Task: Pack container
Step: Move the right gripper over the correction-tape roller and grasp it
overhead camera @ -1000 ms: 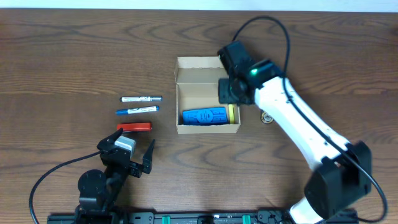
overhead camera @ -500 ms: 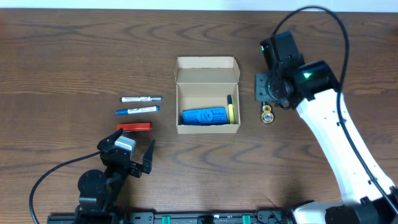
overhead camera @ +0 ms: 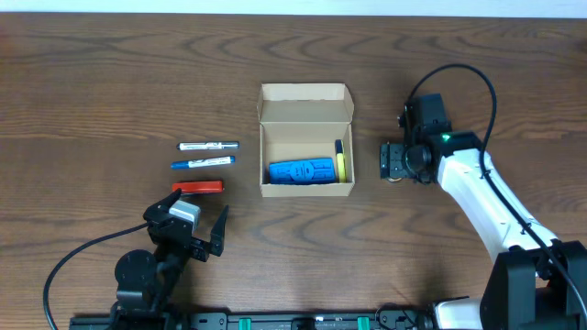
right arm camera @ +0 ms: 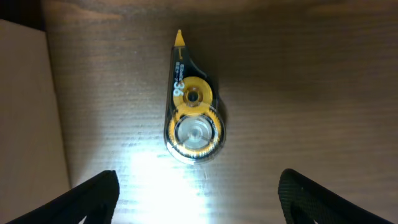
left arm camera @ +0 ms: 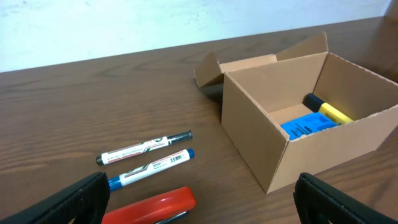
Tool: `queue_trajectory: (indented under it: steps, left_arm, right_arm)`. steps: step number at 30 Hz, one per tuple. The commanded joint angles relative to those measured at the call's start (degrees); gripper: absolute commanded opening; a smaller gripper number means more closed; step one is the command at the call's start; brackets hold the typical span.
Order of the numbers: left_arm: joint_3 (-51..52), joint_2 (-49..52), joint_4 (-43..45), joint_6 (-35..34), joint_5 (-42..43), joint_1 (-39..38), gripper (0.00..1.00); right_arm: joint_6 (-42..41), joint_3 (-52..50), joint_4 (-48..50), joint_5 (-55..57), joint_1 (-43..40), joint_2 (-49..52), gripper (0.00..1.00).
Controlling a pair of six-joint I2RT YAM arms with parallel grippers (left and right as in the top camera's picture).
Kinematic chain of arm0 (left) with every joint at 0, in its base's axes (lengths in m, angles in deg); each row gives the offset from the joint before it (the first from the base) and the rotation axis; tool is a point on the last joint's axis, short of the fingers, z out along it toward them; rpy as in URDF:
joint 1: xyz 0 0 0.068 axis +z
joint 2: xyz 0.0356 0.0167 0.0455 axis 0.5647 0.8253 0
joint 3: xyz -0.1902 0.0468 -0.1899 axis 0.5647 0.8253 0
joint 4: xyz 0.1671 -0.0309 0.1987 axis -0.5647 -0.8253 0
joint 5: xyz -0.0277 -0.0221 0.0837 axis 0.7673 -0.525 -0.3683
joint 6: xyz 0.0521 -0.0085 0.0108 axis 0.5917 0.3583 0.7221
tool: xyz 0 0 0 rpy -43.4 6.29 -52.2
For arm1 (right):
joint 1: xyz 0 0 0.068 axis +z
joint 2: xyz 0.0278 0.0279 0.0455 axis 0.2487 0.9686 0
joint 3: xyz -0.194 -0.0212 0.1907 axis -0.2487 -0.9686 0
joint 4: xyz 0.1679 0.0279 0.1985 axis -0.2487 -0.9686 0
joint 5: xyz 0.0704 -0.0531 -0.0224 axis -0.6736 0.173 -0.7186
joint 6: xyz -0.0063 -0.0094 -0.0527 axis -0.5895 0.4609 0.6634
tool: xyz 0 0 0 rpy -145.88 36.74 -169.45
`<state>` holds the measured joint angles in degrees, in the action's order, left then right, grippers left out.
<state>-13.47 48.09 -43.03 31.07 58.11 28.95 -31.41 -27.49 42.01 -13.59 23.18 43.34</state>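
Note:
The tan cardboard container [overhead camera: 306, 189] sits mid-table with its flap lid open at the back; it also shows in the left wrist view [left arm camera: 267, 149]. Inside lie a blue object [overhead camera: 301, 171] and a yellow marker [overhead camera: 340, 162]. My right gripper [overhead camera: 398, 161] is open, pointing down just right of the container, over a yellow-and-black correction tape [right arm camera: 191, 115] lying on the table between its fingers. My left gripper [overhead camera: 194, 231] is open and empty at the front left, near a red stapler [overhead camera: 198, 187]. A black-capped marker [overhead camera: 208, 146] and a blue-capped marker [overhead camera: 202, 163] lie left of the container.
The container's right side wall [right arm camera: 25, 106] shows at the left edge of the right wrist view. The stapler [left arm camera: 149, 207] and both markers [left arm camera: 146, 147] lie just ahead of the left gripper. Bare brown wood table [overhead camera: 92, 82] surrounds everything.
My right arm has moved from over the container to its right side and lowered over the correction tape. The left arm has not moved.

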Motion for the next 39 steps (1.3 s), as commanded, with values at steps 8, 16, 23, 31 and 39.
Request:
queue_trajectory:
  steps: [8, 16, 23, 31, 39]
  left_arm:
    - [1.5, -0.4, -0.2, 1.2, -0.2, 0.3, 0.95]
    - [1.5, -0.4, -0.2, 1.2, -0.2, 0.3, 0.95]
    - [1.5, -0.4, -0.2, 1.2, -0.2, 0.3, 0.95]
    - [1.5, -0.4, -0.2, 1.2, -0.2, 0.3, 0.95]
    - [1.5, -0.4, -0.2, 1.2, -0.2, 0.3, 0.95]
  right_arm:
    - [3.3, -6.4, 11.3, -3.7, -0.8, 2.1, 0.85]
    - [3.2, -6.4, 15.2, -4.3, -0.8, 7.1, 0.82]
    - [3.0, -6.4, 16.8, -4.2, -0.9, 9.8, 0.72]
    - [3.0, -6.4, 17.7, -3.8, -0.9, 11.7, 0.61]
    - [1.9, -6.4, 17.9, -1.1, -0.9, 11.8, 0.50]
